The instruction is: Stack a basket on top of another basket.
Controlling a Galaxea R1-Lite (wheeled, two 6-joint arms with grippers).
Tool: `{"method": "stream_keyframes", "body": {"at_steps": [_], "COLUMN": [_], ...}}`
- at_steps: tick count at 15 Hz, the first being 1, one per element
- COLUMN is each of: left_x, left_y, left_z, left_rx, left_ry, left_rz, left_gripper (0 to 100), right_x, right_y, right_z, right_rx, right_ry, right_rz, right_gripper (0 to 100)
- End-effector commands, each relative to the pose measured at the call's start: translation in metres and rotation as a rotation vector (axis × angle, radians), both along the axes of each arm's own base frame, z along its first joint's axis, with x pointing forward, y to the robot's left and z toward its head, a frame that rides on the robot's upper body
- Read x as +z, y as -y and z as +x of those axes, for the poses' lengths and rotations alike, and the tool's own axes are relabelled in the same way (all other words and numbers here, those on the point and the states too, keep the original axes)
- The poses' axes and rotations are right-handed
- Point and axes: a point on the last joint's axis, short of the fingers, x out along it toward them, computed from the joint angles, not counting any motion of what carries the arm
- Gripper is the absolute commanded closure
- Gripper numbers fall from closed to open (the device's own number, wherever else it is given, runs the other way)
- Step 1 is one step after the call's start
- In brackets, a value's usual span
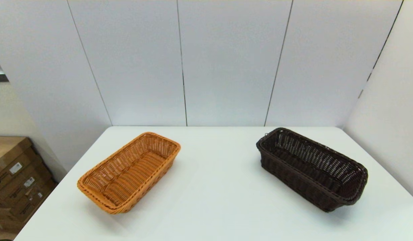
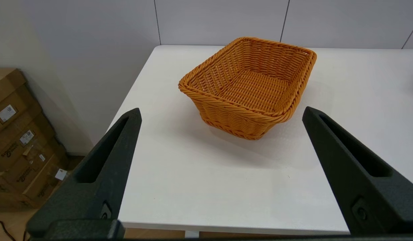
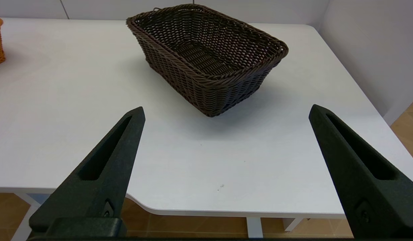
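While both baskets sit apart, nothing lifted: dark brown rectangular wicker basket (image 1: 311, 168) on white table (image 1: 213, 187), well right of orange-tan rectangular wicker basket (image 1: 129, 171); right gripper (image 3: 226, 113) wide, short of it; left gripper (image 2: 221, 112) wide, idle; next, likely rim grasp.

Lab or test bay: plain white surface (image 1: 219, 201) boxed by bare grey wall panels (image 1: 226, 60); labelled cardboard boxes (image 1: 15, 180) stacked left of surface.
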Motion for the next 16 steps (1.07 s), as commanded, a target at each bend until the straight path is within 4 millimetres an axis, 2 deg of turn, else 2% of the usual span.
{"method": "stream_keyframes", "body": {"at_steps": [1, 3, 5, 9, 10, 12, 13, 16], "left_x": [0.014, 0.037, 0.069, 0.120, 0.124, 0.122, 0.117, 0.097], "left_y": [-0.001, -0.002, -0.003, -0.005, -0.006, -0.008, -0.008, -0.007], "left_z": [-0.006, -0.011, -0.005, 0.038, 0.054, 0.093, 0.120, 0.177], "left_rx": [0.033, 0.100, 0.118, 0.269, 0.313, 0.457, 0.516, 0.644], "left_ry": [-0.037, -0.101, -0.115, -0.238, -0.294, -0.434, -0.505, -0.655], "left_rz": [0.000, 0.002, -0.010, -0.121, -0.153, -0.266, -0.374, -0.516], "left_gripper": [0, 0, 0, 0, 0, 0, 0, 0], "right_x": [0.000, 0.000, 0.000, 0.000, 0.000, 0.000, 0.000, 0.000], "right_y": [0.000, 0.000, 0.000, 0.000, 0.000, 0.000, 0.000, 0.000], "right_z": [0.000, 0.000, 0.000, 0.000, 0.000, 0.000, 0.000, 0.000], "right_rx": [0.000, 0.000, 0.000, 0.000, 0.000, 0.000, 0.000, 0.000], "right_ry": [0.002, 0.000, 0.000, 0.002, 0.002, 0.002, 0.000, 0.002], "right_rz": [0.000, 0.000, 0.000, 0.000, 0.000, 0.000, 0.000, -0.003], "right_gripper": [0, 0, 0, 0, 0, 0, 0, 0]}}
